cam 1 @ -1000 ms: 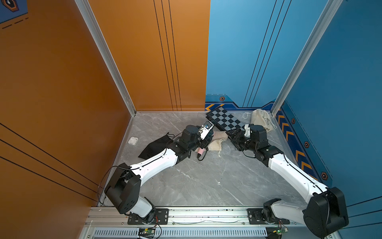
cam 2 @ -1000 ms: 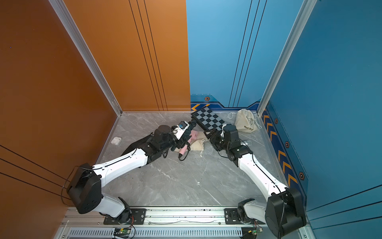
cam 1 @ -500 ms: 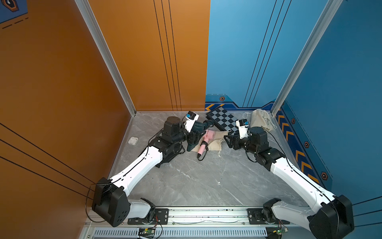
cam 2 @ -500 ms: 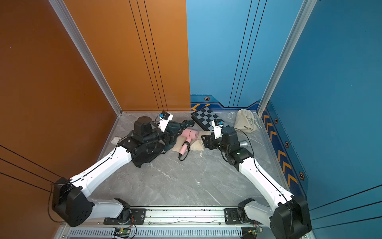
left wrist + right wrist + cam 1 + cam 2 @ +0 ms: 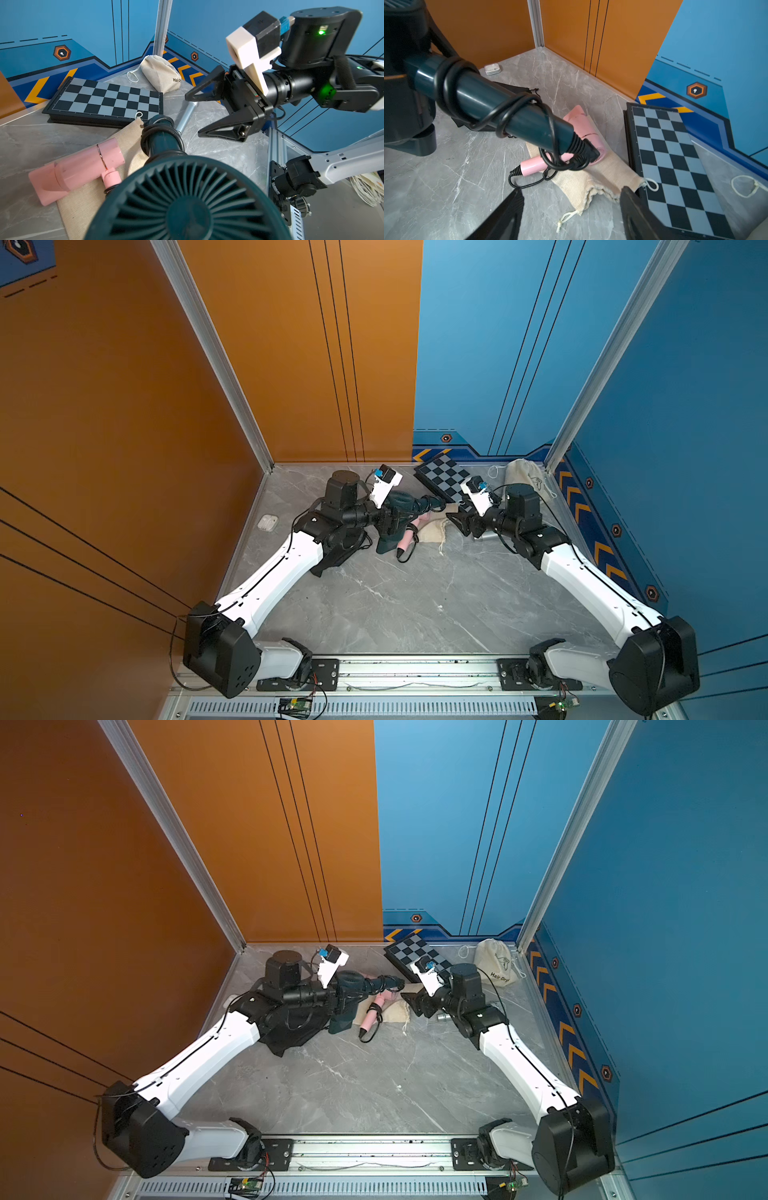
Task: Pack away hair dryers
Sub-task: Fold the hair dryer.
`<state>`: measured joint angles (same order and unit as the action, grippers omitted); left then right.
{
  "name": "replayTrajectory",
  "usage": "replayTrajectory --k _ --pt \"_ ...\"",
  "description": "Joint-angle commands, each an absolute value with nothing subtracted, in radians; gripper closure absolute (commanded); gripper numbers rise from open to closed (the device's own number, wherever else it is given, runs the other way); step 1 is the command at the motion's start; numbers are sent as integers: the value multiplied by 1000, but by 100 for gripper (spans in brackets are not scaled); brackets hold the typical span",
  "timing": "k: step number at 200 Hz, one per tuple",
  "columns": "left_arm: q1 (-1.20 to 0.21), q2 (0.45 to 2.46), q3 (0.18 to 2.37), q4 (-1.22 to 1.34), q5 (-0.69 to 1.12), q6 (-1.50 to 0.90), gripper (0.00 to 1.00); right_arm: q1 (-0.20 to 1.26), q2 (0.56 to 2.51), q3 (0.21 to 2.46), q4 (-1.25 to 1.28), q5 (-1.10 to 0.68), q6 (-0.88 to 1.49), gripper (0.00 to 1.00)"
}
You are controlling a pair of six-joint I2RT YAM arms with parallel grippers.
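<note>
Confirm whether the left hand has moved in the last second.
Yes: the left hand, holding the teal dryer, has pulled back from the chessboard toward the orange wall.

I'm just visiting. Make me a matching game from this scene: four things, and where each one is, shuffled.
1 dark teal hair dryer
2 pink hair dryer
3 chessboard
4 stuffed cloth bag

a lying on a flat beige bag
b standing in the corner
c held up in the air
d lying flat by the blue wall

Pairs: 1-c, 2-a, 3-d, 4-b
</note>
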<state>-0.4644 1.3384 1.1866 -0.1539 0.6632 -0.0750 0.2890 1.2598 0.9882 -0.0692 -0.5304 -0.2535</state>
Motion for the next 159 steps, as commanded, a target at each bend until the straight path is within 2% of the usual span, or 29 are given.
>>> replayTrajectory --k 1,40,78,159 --pt "-457 1343 1254 -152 731 -56 72 264 1282 1054 -112 -656 -330 26" --pt "-456 1370 1305 -181 772 -53 74 306 1307 1078 -137 -586 -428 26" --pt "-456 1379 1320 -221 792 -53 76 367 1330 1099 -151 -447 -533 27" --pt "-458 1373 1322 -239 819 -56 76 414 1385 1120 -127 -420 -595 28"
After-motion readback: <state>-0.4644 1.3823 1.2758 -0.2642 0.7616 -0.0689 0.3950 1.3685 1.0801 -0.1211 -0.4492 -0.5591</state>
